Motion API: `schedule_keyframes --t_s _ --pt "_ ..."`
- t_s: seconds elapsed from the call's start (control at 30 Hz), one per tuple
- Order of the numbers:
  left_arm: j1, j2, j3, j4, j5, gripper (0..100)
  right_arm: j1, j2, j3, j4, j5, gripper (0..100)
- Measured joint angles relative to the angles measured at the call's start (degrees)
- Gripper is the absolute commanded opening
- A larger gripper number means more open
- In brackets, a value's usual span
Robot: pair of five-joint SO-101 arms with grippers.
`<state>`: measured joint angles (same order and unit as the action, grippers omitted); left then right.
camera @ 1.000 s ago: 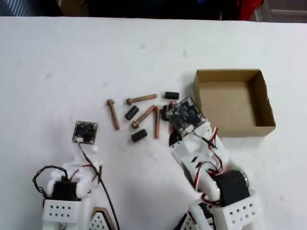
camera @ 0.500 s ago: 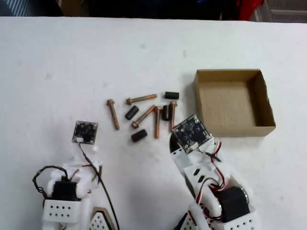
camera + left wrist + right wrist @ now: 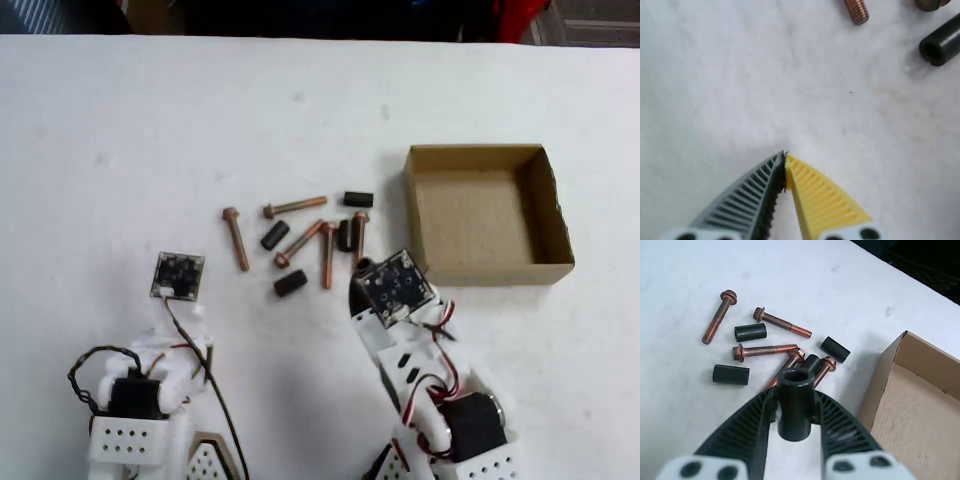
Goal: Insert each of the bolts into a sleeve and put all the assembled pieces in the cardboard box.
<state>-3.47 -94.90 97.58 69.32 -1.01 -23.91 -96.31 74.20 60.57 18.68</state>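
My right gripper (image 3: 795,412) is shut on a black sleeve (image 3: 795,402), held upright above the table just short of the pile. Several copper bolts lie loose there, among them one (image 3: 719,316) off to the side and one (image 3: 765,350) in the middle. Black sleeves (image 3: 750,332) (image 3: 731,374) (image 3: 835,349) lie among them. In the high view the right gripper (image 3: 362,272) hangs near the bolt (image 3: 358,238) closest to the cardboard box (image 3: 487,212). My left gripper (image 3: 785,159) is shut on nothing, low over bare table, with a sleeve (image 3: 941,45) and a bolt tip (image 3: 856,11) beyond it.
The cardboard box (image 3: 920,400) stands open with nothing inside, right of the pile. The left arm (image 3: 180,275) sits at the front left, short of the leftmost bolt (image 3: 236,238). Bare white table (image 3: 150,120) spreads to the left and behind the parts.
The right arm has drawn back from over the pile toward the table's front edge. The left arm has stayed still.
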Motion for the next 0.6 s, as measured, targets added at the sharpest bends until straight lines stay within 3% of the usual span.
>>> schedule_keyframes --t_s 0.6 --pt "0.0 0.0 0.0 0.0 0.4 2 0.0 -6.2 7.5 -1.7 0.0 1.6"
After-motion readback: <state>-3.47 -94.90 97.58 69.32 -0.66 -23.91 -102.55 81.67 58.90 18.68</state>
